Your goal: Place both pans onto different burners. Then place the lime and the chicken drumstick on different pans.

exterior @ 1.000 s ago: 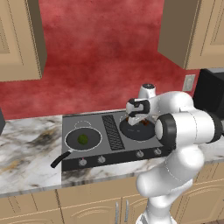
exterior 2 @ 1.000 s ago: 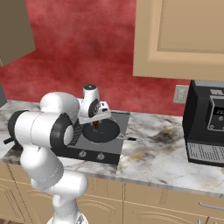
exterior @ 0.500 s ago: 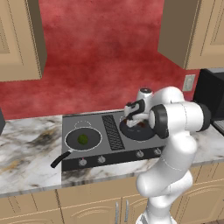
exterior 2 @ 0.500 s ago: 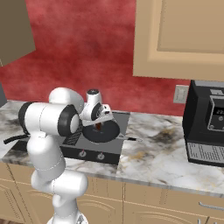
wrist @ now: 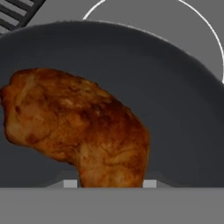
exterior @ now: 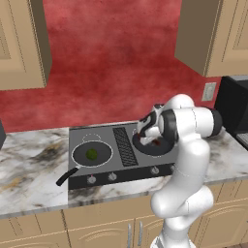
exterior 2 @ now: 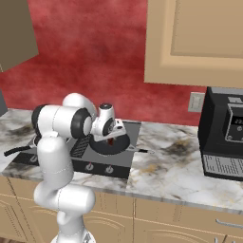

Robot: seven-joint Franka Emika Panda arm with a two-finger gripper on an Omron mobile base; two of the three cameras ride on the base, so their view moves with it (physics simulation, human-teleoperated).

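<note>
Presently, item by item.

Left base view: flat dark-grey stovetop (exterior: 121,167) on a marbled counter (exterior: 29,169). At its 9 o'clock side, a shallow round black frying pan with a long handle (exterior: 77,160) sits on a burner, holding the small round green lime (exterior: 91,154). At 3 o'clock, a second black frying pan (exterior: 145,147) occupies another burner, with the two-finger gripper (exterior: 151,139) low over it.

Right base view: the gripper (exterior 2: 112,138) hangs above that second pan (exterior 2: 121,146); a reddish piece shows between the fingers.

Hand view: the reddish-brown chicken drumstick (wrist: 78,131) sits clamped between the fingertips at 6 o'clock, with the pan's dark floor (wrist: 175,109) close behind.

Status, as judged: both pans placed, lime delivered; only releasing the drumstick remains.
</note>
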